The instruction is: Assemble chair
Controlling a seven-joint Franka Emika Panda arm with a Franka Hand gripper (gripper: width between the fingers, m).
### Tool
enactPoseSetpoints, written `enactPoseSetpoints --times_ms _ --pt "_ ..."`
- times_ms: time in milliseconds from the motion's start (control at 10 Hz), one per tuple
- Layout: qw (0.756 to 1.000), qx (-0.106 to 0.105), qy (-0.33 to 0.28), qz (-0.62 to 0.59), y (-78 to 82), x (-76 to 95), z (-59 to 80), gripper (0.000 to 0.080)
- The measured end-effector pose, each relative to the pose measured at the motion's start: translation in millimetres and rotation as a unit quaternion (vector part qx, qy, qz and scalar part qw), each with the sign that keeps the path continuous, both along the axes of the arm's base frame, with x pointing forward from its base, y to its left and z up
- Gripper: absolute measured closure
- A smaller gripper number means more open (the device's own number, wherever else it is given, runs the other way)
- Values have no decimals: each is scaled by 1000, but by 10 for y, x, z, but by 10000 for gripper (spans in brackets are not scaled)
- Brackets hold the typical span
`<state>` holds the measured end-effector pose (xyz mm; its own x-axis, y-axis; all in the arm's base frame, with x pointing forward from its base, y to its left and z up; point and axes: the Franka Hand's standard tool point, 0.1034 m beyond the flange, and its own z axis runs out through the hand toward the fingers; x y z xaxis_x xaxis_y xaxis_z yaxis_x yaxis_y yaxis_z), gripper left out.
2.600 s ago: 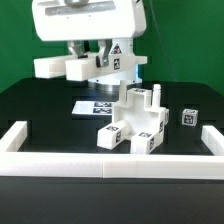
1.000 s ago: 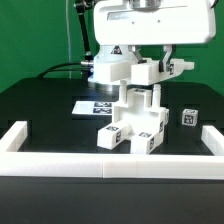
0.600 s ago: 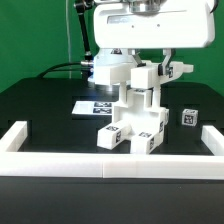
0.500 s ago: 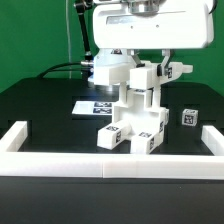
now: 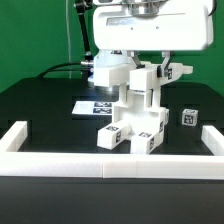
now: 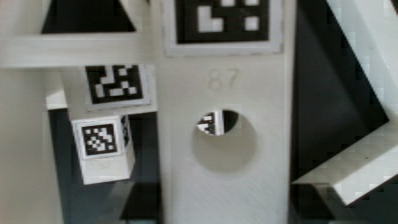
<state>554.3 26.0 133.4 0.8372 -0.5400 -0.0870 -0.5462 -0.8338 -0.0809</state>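
Observation:
The partly built chair (image 5: 135, 130) is a chunky white block of panels and legs with black-and-white tags, standing mid-table. My gripper (image 5: 150, 70) is directly above it, shut on a white chair piece (image 5: 142, 88) held level, with its underside at the assembly's top. The wrist view is filled by this piece (image 6: 231, 180): a flat white panel with a round hole (image 6: 219, 128) and a tag at one end (image 6: 222, 20). Other tagged chair parts (image 6: 102, 140) lie beyond it. My fingertips do not show clearly there.
A small loose white tagged part (image 5: 187, 117) sits to the exterior view's right of the chair. The marker board (image 5: 92, 105) lies flat behind it. A low white border wall (image 5: 110, 163) runs along the front and both sides.
My gripper has carried the white piece from the exterior view's left to directly over the chair. In the last second it has hardly moved.

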Motion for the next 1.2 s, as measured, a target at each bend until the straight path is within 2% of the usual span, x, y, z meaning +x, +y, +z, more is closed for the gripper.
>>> enactPoseSetpoints --times_ms 400,1200 --pt "999 3 -10 36 21 17 75 509" --pt "999 0 -5 35 18 4 -15 509"
